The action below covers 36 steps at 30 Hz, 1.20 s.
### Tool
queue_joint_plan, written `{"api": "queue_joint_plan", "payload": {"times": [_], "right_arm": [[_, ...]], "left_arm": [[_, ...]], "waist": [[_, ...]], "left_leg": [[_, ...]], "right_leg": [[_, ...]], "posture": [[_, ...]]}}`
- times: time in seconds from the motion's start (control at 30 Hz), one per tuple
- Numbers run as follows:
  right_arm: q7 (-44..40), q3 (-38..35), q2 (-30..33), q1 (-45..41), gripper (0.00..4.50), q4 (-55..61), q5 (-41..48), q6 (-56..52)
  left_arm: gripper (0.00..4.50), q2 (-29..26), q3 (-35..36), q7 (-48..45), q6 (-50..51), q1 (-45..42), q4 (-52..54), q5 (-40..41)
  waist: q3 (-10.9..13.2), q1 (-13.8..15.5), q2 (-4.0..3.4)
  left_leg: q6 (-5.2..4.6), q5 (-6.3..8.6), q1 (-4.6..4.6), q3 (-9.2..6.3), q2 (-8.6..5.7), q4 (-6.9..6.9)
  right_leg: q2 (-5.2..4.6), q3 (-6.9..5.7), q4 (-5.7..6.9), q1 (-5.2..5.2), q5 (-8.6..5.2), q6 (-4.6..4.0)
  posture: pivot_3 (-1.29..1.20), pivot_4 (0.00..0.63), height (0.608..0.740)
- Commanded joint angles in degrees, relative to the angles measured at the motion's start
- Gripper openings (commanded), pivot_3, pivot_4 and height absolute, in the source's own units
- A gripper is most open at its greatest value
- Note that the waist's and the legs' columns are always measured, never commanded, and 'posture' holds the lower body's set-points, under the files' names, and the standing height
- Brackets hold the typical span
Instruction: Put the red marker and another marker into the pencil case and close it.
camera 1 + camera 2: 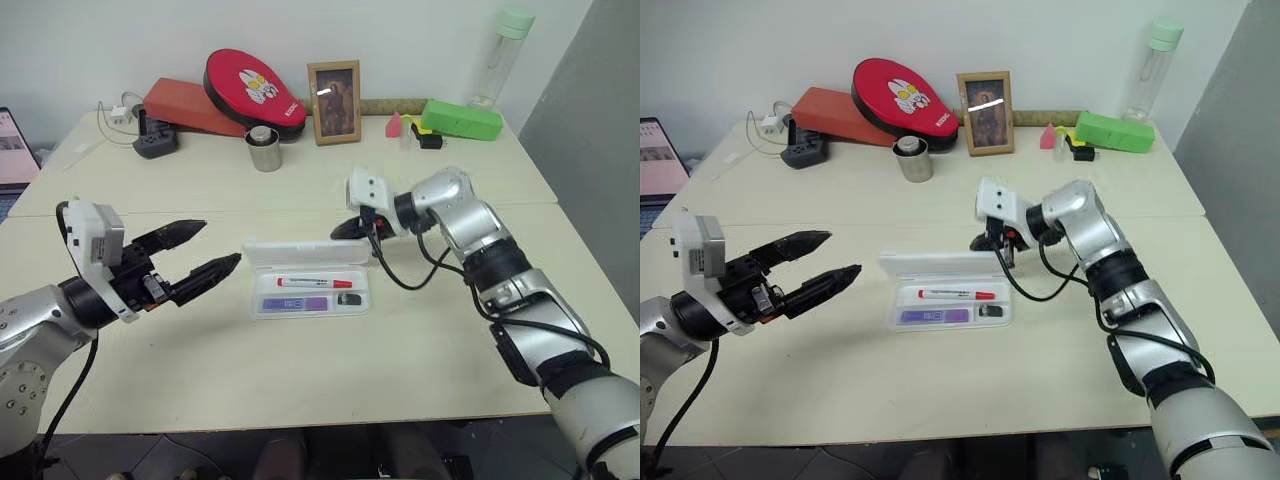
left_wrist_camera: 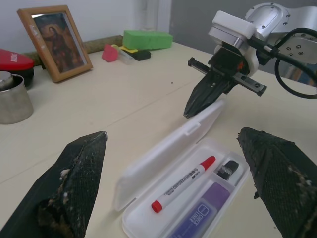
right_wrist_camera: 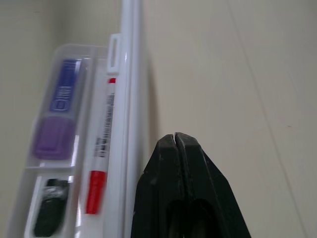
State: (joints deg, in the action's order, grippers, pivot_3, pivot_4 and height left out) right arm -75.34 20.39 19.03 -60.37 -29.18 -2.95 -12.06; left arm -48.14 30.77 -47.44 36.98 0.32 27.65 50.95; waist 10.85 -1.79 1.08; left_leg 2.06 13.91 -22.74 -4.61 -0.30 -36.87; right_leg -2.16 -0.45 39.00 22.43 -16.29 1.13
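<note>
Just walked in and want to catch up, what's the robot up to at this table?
It is packing a pencil case. The red marker and the purple marker already lie inside, and the lid stands open. The right gripper, fingers shut, sits right behind the raised lid, apparently about to push it closed. The left gripper hovers open beside the case, holding nothing.

Two head cameras look down and forward across the table (image 1: 300, 390), sharing the open pencil case (image 1: 308, 300) at centre, while the left wrist camera eyes it low from nine o'clock and the right wrist camera peers close over its raised lid from one o'clock.
</note>
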Motion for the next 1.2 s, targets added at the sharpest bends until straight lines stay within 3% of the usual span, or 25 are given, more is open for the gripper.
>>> {"api": "queue_joint_plan", "payload": {"times": [0.03, 0.2, 0.4, 0.7, 0.87, 1.03, 1.17, 1.2], "right_arm": [[-1.54, 1.64, 1.85, 3.28, 0.0, 10.8, 0.38, -2.26], [0.62, 5.87, 3.18, 8.72, 0.0, 16.74, -2.96, -4.18], [5.18, 10.28, 2.81, 11.95, 0.0, 13.99, -7.97, -4.48], [5.79, 9.51, 3.13, 13.8, 0.0, 14.78, -6.47, -6.58], [5.51, 0.49, 3.32, 15.87, 0.0, 21.89, 2.89, -12.92], [17.16, -14.3, 0.45, 17.06, 0.0, 23.24, 10.82, -14.68], [24.31, -19.55, 0.71, 18.48, 0.0, 22.62, 11.51, -13.66], [25.45, -21.11, 1.09, 19.15, 0.18, 22.68, 12.26, -14.42]], "left_arm": [[4.5, -3.06, 0.26, -4.34, -0.35, 2.58, 2.63, -0.53], [4.5, -4.43, -0.89, -6.74, -1.42, 4.55, 2.07, -2.73], [4.5, -4.29, -2.2, -6.69, -1.09, 1.45, 0.96, -2.8], [4.5, -3.57, -3.99, -6.48, -0.66, -1.11, -0.08, -2.67], [4.5, -1.54, -5.64, -3.11, -0.15, -1.88, -0.17, -3.08], [4.5, 2.13, -8.1, 5.38, -2.82, -6.4, -7.32, -10.53], [4.5, 2.55, -9.53, 7.43, -6.12, -8.03, -13.54, -16.87], [4.5, 2.87, -9.49, 7.59, -7.2, -8.57, -15.35, -17.85]], "waist": [[0.0, -0.07, 0.0], [0.0, -0.01, 0.0], [0.0, 0.0, 0.0], [-0.07, -0.07, 0.08], [-0.07, 0.06, 0.07], [-0.03, 0.13, 0.03], [-0.05, 0.09, 0.04], [-0.04, 0.07, 0.04]], "left_leg": [[0.0, 0.0, 0.0, 0.0, 0.01, 0.0], [0.01, 0.01, 0.04, -0.01, 0.02, 0.02], [0.01, 0.0, 0.05, -0.02, 0.02, 0.0], [0.0, 0.01, 0.41, 0.03, 0.04, 0.05], [0.0, 0.01, 0.37, 0.01, 0.02, 0.05], [0.01, 0.01, 0.24, -0.01, 0.01, 0.04], [0.01, 0.01, 0.23, 0.0, 0.0, 0.05], [0.01, 0.01, 0.23, 0.03, -0.01, 0.06]], "right_leg": [[0.0, 0.01, 0.01, 0.0, 0.0, 0.0], [-0.01, 0.0, 0.0, -0.02, -0.01, -0.01], [0.0, -0.02, 0.01, -0.03, -0.01, 0.0], [0.02, 0.04, 0.03, -0.28, -0.01, 0.0], [0.0, 0.04, 0.01, -0.29, -0.01, 0.0], [0.0, 0.02, 0.04, -0.18, -0.01, 0.0], [0.03, 0.02, 0.03, -0.15, -0.01, 0.0], [0.03, 0.03, 0.02, -0.15, -0.01, 0.0]], "posture": [[0.0, 0.15, 0.74], [0.0, 0.15, 0.74], [0.0, 0.15, 0.74], [0.0, 0.15, 0.74], [0.0, 0.15, 0.74], [0.0, 0.15, 0.74], [0.0, 0.15, 0.74], [0.0, 0.15, 0.74]]}}
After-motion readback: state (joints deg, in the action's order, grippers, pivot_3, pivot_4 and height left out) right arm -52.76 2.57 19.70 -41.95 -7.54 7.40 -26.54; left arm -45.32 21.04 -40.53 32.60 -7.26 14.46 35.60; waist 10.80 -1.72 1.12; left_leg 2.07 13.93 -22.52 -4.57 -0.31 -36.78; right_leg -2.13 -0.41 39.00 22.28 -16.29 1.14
